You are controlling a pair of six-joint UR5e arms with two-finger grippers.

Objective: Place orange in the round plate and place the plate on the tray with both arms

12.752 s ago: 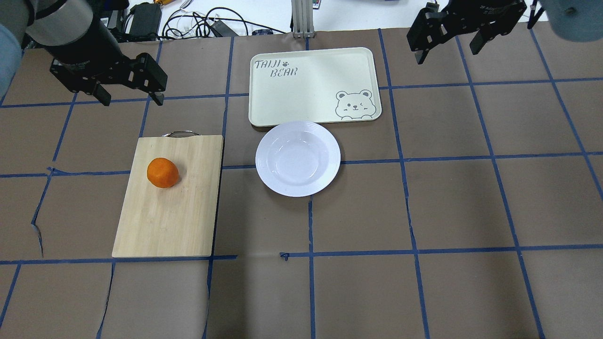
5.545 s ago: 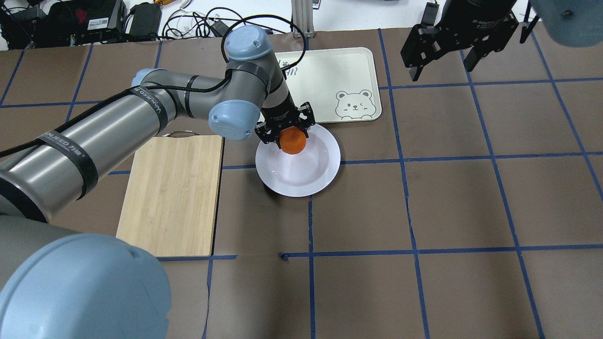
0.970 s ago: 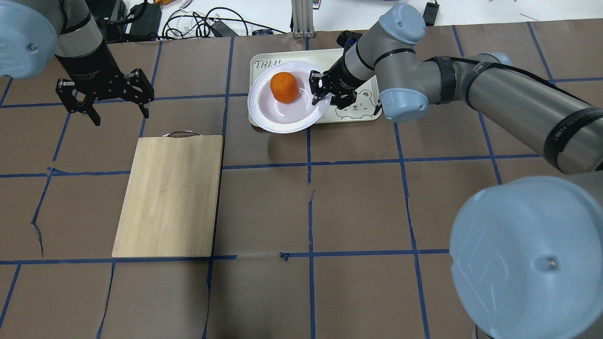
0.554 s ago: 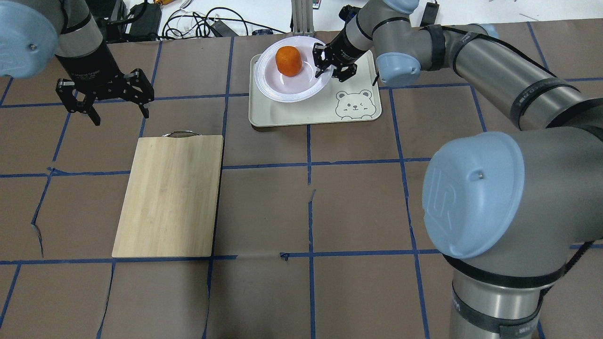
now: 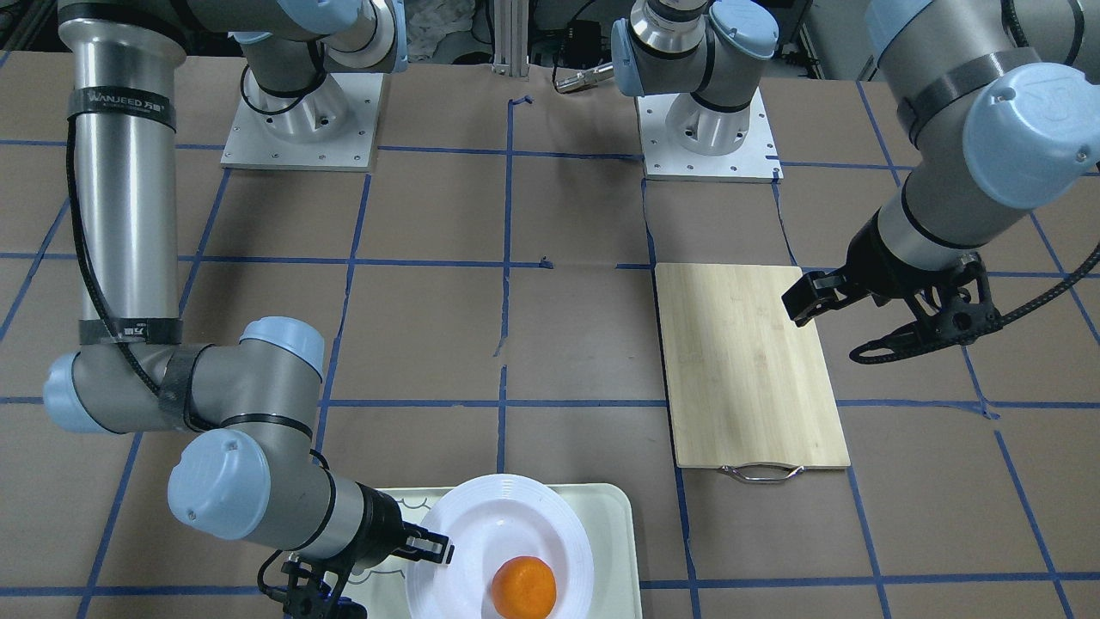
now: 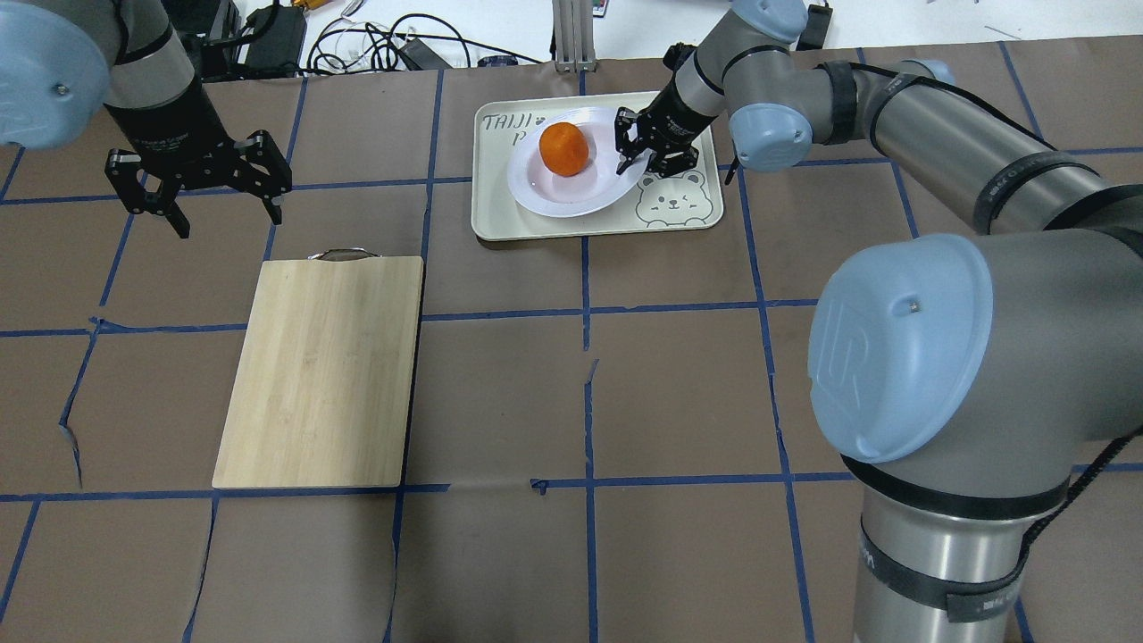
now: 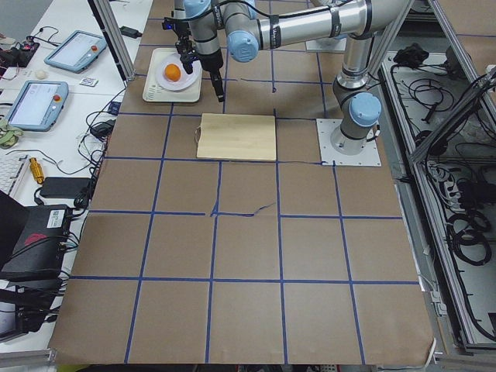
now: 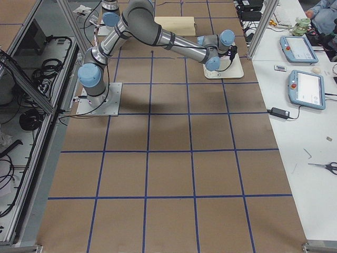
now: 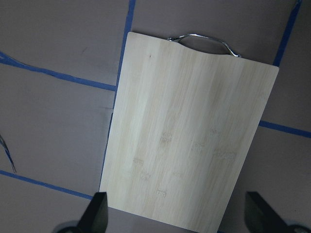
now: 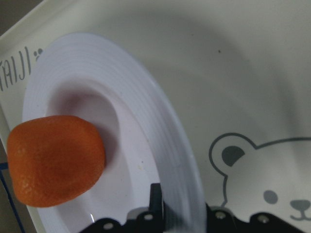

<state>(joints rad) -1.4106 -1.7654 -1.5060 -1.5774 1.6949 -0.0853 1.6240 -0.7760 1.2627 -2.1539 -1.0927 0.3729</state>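
One orange [image 6: 563, 148] sits in one round plate [image 6: 554, 192], tilted above one tray [image 6: 500, 214]. The right gripper [image 6: 645, 159] pinches the plate's rim; the left gripper [image 6: 228, 214] hangs wide open, empty, well apart from the tray.

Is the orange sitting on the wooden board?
No, the orange lies in the round plate over the tray, well apart from the wooden board.

Orange [image 6: 563, 148] is bright orange; plate [image 6: 555, 196] is glossy white, rim ridged; tray [image 6: 500, 214] is pale mint-white, grey bear [image 6: 668, 198] printed beside plate.
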